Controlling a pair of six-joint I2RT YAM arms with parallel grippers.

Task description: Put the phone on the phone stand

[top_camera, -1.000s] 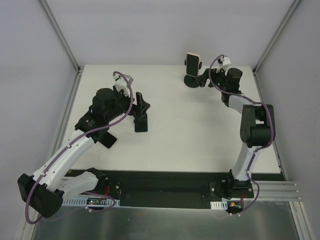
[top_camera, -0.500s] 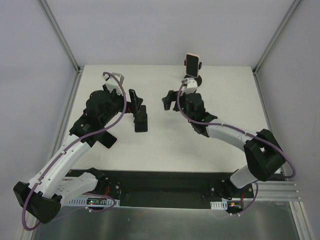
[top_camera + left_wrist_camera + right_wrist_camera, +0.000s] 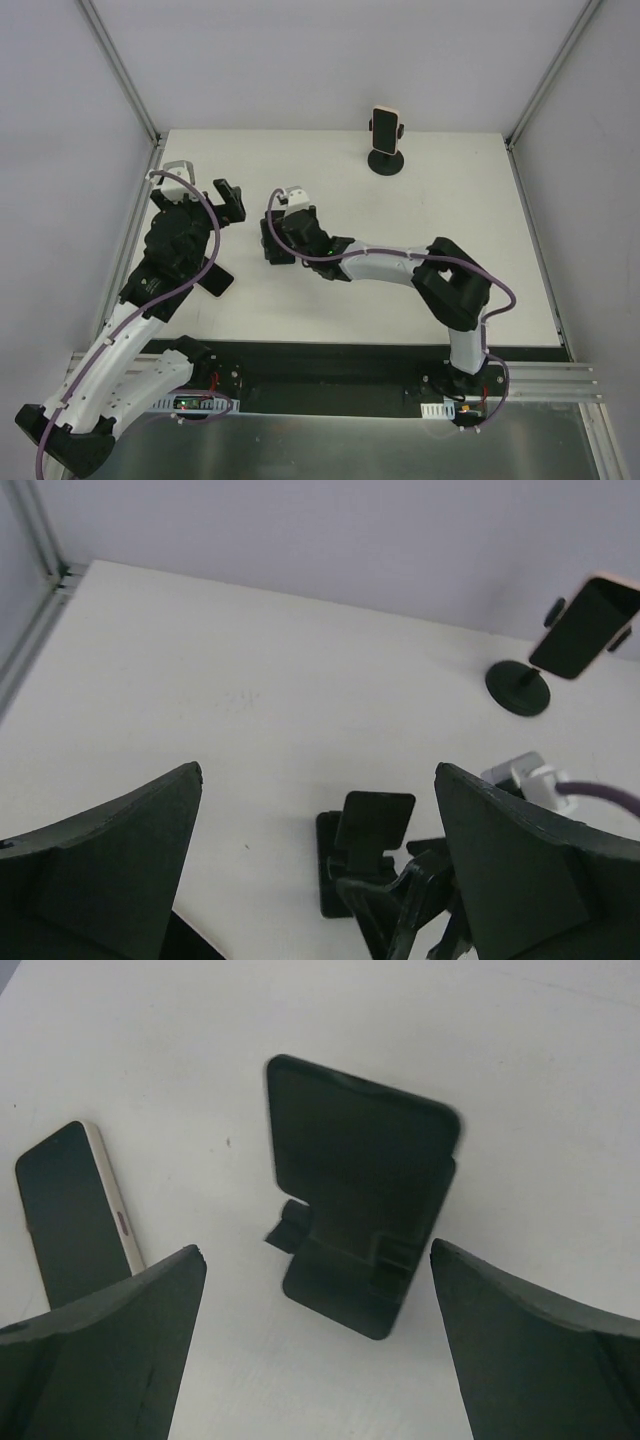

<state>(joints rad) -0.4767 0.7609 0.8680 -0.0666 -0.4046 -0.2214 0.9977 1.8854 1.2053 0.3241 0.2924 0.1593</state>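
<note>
A black phone stand (image 3: 360,1210) stands upright left of the table's middle; it also shows in the left wrist view (image 3: 365,845) and, mostly covered, in the top view (image 3: 272,256). A black phone with a pale edge (image 3: 70,1210) lies flat on the table to the stand's left, partly under the left arm in the top view (image 3: 214,281). My right gripper (image 3: 273,232) is open and empty, hovering right at the stand, jaws either side of it (image 3: 318,1250). My left gripper (image 3: 229,195) is open and empty, left of the stand (image 3: 316,772).
A second phone (image 3: 387,125) sits clamped on a round-based holder (image 3: 386,162) at the back of the table, also seen in the left wrist view (image 3: 585,625). The right arm stretches across the table's middle. Grey walls enclose the table.
My right arm swung from the round-based holder at the back right across to the black stand. My left gripper pulled away from the stand toward the left.
</note>
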